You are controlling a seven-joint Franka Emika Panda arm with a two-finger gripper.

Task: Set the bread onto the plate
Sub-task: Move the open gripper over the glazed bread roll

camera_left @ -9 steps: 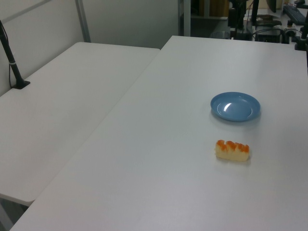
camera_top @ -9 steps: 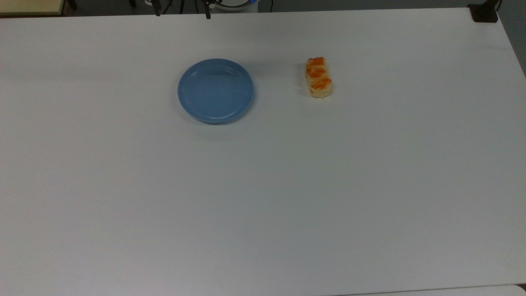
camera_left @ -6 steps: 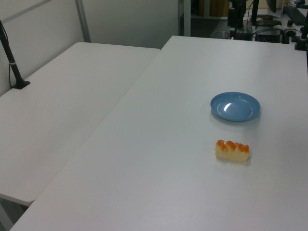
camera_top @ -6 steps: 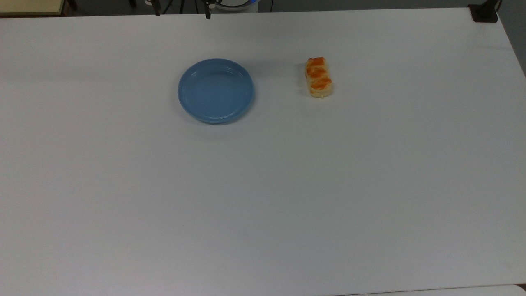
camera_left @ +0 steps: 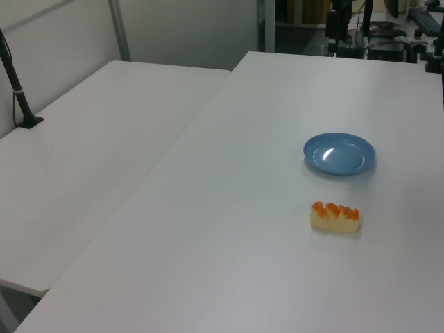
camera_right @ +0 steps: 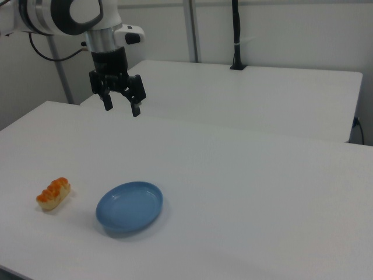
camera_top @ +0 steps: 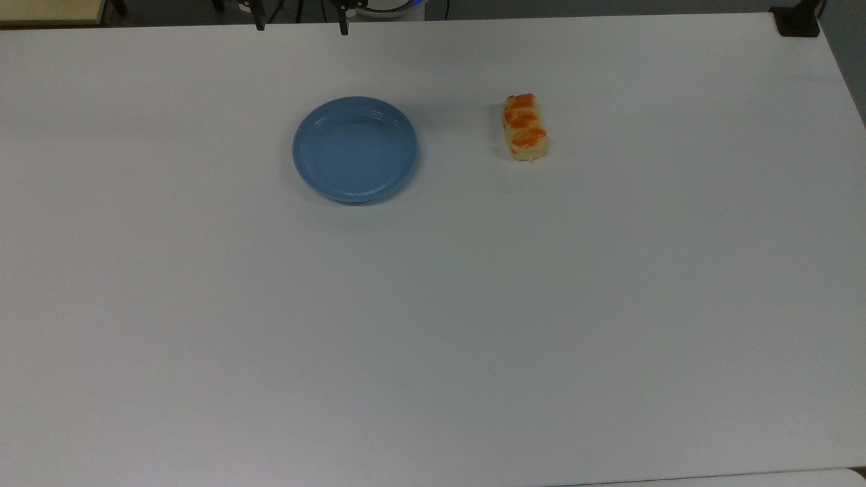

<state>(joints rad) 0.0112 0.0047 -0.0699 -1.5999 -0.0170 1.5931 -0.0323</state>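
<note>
Nothing has shifted on the desk (camera_top: 473,304); the bread (camera_top: 524,127) lies well apart from the plate (camera_top: 355,150); the gripper (camera_right: 121,107) hangs spread, empty, high above; approach not yet begun.

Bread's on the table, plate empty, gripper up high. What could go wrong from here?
1. The gripper hangs open, well above the table, far from the bread; a long descent could land off-centre.
2. The bread looks narrow and rounded, so it might slip.
3. The plate is shallow; a careless release could roll off.
</note>
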